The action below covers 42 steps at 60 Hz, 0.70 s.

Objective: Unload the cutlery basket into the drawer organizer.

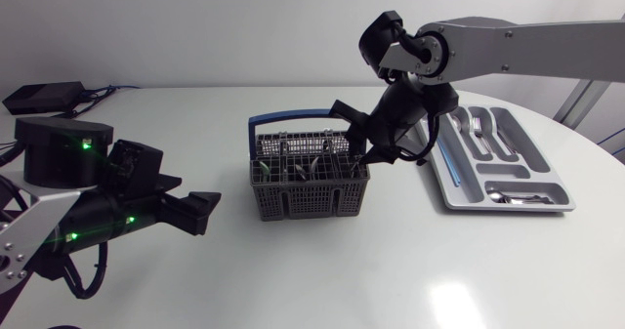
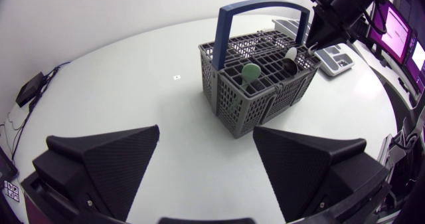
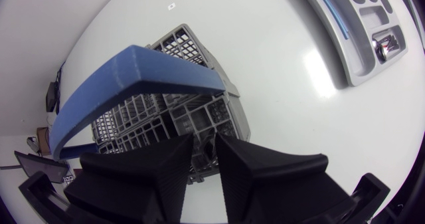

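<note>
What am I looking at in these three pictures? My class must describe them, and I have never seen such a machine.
Two robot arms are at a white table. One picture looks down from above; each of the other two comes from a camera on an arm's wrist. On the table stand a grey cutlery basket with a blue handle and a drawer organizer already holding some cutlery. The left gripper is open, empty, short of the basket. The right gripper dips into the basket; whether it grips anything cannot be seen.

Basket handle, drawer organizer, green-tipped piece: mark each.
basket handle [image 2: 264, 8]: left wrist view, top of blue bar.
drawer organizer [image 1: 518, 208]: head view, near rim.
green-tipped piece [image 2: 251, 71]: left wrist view, green end.
</note>
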Available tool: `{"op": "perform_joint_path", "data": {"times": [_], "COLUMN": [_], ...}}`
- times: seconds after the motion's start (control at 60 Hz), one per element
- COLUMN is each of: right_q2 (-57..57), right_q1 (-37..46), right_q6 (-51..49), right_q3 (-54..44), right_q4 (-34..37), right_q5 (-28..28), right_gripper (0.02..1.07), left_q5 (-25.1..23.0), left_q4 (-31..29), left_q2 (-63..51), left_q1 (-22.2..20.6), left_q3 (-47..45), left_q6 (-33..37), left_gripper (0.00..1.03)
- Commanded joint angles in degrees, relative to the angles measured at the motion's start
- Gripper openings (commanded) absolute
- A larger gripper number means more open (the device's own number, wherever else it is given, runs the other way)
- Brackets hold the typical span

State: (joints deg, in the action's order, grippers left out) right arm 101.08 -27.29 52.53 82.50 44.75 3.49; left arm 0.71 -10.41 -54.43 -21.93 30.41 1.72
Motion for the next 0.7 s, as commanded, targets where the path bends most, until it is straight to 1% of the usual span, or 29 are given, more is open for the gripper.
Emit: {"op": "perform_joint_path", "data": {"times": [0.0, 0.05, 0.067, 0.283, 0.683], "right_q2": [0.88, 0.79, 0.70, -0.79, -8.97], "right_q1": [-0.40, -0.40, -0.40, -0.75, -0.75], "right_q6": [1.52, 1.52, 1.52, 0.38, -1.03], "right_q3": [-0.58, -0.94, -1.02, -1.99, -3.22], "right_q4": [-0.46, -0.89, -0.98, -0.98, -0.54], "right_q5": [-1.20, -1.82, -1.82, -1.29, -0.06], "right_gripper": [0.16, 0.09, 0.08, 0.08, 0.08], "left_q5": [0.08, 0.08, 0.08, -0.10, -0.18], "left_q4": [0.57, 0.75, 0.75, 0.83, 0.83], "left_q2": [-0.76, -0.67, -0.67, -0.50, 0.03], "left_q1": [-0.21, -0.39, -0.39, -1.01, -1.71], "left_q3": [-1.15, -1.15, -1.15, -0.62, 0.96], "left_q6": [-0.05, -0.05, -0.05, 0.57, 0.92], "left_gripper": [0.99, 0.99, 0.99, 0.99, 0.99]}}
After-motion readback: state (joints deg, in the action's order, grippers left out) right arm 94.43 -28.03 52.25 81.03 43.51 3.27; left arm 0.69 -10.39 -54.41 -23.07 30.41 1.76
